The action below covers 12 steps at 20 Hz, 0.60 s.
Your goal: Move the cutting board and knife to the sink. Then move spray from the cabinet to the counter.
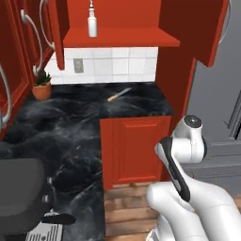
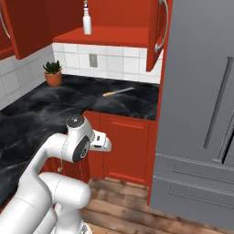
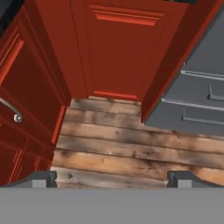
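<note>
Progress: nothing looks finished yet, judging by where things sit. Knife [image 1: 119,94] lies flat on the black counter [image 1: 70,127], near the back wall below the open cabinet [image 1: 120,36]. Spray bottle [image 1: 92,21] stands upright on the cabinet shelf, so that half of the task is not started. Cutting board and sink can't be made out from these angles; the dark rounded shape at the lower left of the left base view is unclear.

Gripper [image 3: 113,178] is open, jaws wide, holding nothing. It points down at the wooden floor [image 3: 131,148] in front of the red base cabinet door [image 3: 116,48], well apart from the knife and the spray.

Count: one knife, one spray bottle, one potted plant [image 1: 42,86] in the counter corner, one wall outlet [image 1: 78,65], one grey fridge [image 2: 201,105] beside the counter.

Left to do, as it looks: both moves to the sink, then the spray down to the counter.
</note>
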### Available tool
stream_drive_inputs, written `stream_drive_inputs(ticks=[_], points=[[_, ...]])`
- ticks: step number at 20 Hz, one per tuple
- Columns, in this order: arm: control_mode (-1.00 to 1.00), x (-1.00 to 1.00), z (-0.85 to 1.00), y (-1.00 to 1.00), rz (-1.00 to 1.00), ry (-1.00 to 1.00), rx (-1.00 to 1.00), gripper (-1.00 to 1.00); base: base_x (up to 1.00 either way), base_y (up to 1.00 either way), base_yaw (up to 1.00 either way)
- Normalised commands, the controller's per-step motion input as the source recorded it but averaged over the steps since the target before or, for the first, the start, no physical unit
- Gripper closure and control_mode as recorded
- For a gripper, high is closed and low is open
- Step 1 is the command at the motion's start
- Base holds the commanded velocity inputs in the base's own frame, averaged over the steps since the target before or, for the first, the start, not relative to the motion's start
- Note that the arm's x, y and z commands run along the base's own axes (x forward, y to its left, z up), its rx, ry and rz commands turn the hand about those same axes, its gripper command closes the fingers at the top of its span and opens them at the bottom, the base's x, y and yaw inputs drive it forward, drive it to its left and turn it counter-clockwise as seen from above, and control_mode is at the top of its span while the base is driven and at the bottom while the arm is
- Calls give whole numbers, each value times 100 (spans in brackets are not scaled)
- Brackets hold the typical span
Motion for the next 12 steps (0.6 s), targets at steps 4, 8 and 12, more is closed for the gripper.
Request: stream_drive_inputs(ticks=[4, 8, 12], points=[[100, 0, 0, 0, 0, 0, 0, -100, 91, 14, -3], [100, 0, 0, 0, 0, 0, 0, -100, 79, 17, 0], [100, 0, 0, 0, 0, 0, 0, -100, 66, 27, 0]])
